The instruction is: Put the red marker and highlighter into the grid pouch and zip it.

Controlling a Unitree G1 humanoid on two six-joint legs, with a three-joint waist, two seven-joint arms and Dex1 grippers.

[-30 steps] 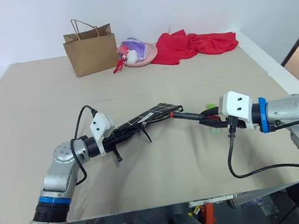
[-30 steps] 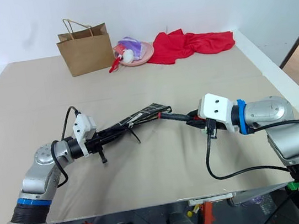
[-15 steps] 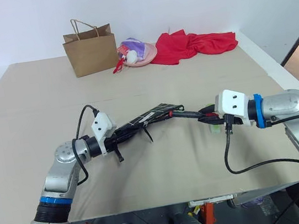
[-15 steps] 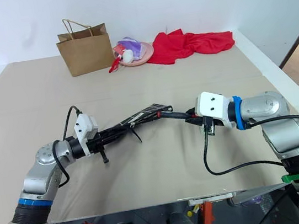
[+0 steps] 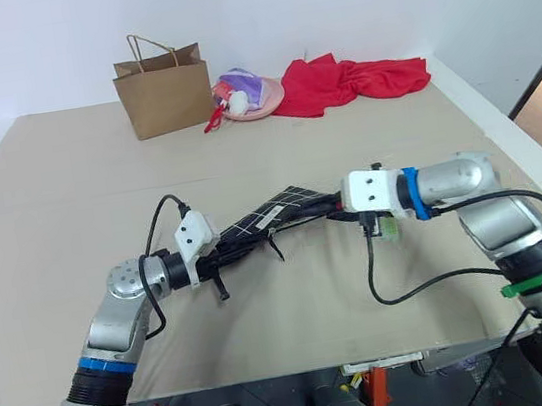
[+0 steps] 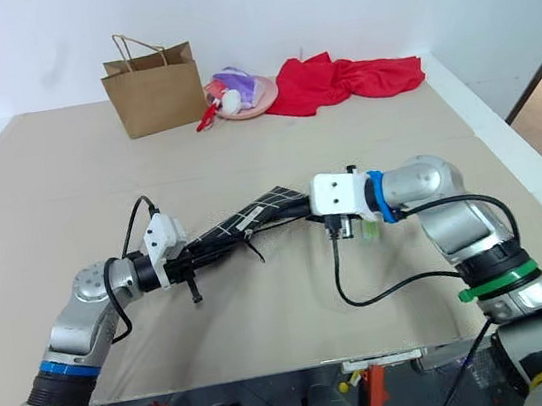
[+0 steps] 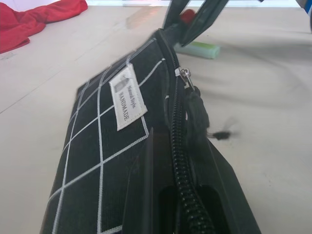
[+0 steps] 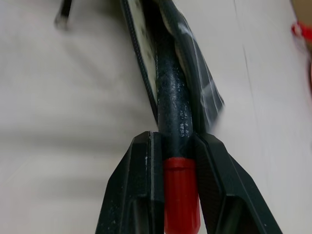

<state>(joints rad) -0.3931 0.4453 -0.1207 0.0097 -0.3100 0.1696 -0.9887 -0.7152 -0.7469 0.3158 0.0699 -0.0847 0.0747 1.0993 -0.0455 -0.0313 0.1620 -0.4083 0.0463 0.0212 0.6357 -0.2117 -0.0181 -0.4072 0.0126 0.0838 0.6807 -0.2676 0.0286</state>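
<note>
Red marker (image 8: 179, 195), stiff, light and slick-barrelled (best pinched mid-body), sits clamped in right gripper (image 8: 178, 146), tip entering open mouth of grid pouch (image 5: 277, 210) at frame centre. Pouch soft, floppy, held off the table by left gripper (image 5: 221, 261), pinched shut on its zipper edge. Highlighter (image 7: 197, 49) lying just beyond on beige table (image 5: 66, 181); paper bag (image 5: 165, 92) and red cloth (image 5: 355, 80) at upper centre, white wall behind.

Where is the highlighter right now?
The highlighter lies on the table, just beyond the open end of the grid pouch; in the head views it sits right of centre, beneath the right arm's wrist.
</note>
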